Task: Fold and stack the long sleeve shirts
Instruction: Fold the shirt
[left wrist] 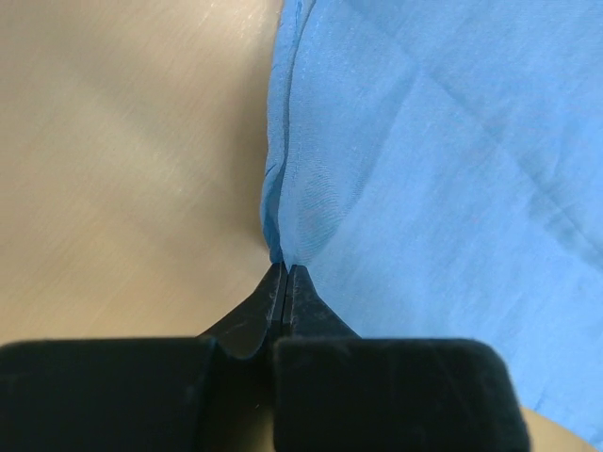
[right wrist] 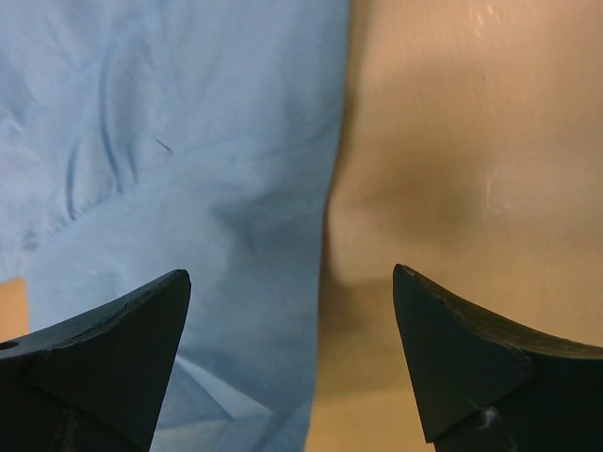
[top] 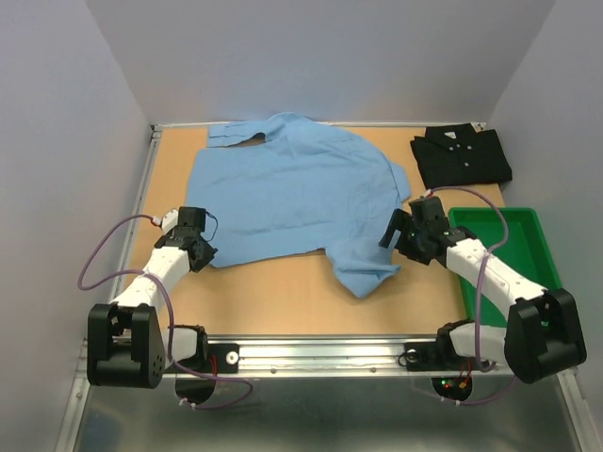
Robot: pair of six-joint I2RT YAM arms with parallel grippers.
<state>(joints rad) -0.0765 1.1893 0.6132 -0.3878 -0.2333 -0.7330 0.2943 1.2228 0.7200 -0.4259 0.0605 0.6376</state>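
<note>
The light blue shirt [top: 287, 188] lies spread flat on the wooden table, collar at the right side, one sleeve folded toward the near right. My left gripper [top: 201, 252] is shut on its near-left hem corner; in the left wrist view the fingertips [left wrist: 285, 271] pinch the blue cloth [left wrist: 424, 169] at its edge. My right gripper [top: 391, 231] stands open over the shirt's right edge; in the right wrist view it [right wrist: 292, 278] straddles the border between the blue cloth [right wrist: 170, 151] and bare wood. The black shirt [top: 461, 155] lies folded at the far right.
A green plastic tray [top: 532, 247] sits at the right edge, partly under my right arm. A metal rail [top: 311, 353] runs along the near edge. Grey walls enclose the table on the left, far and right sides.
</note>
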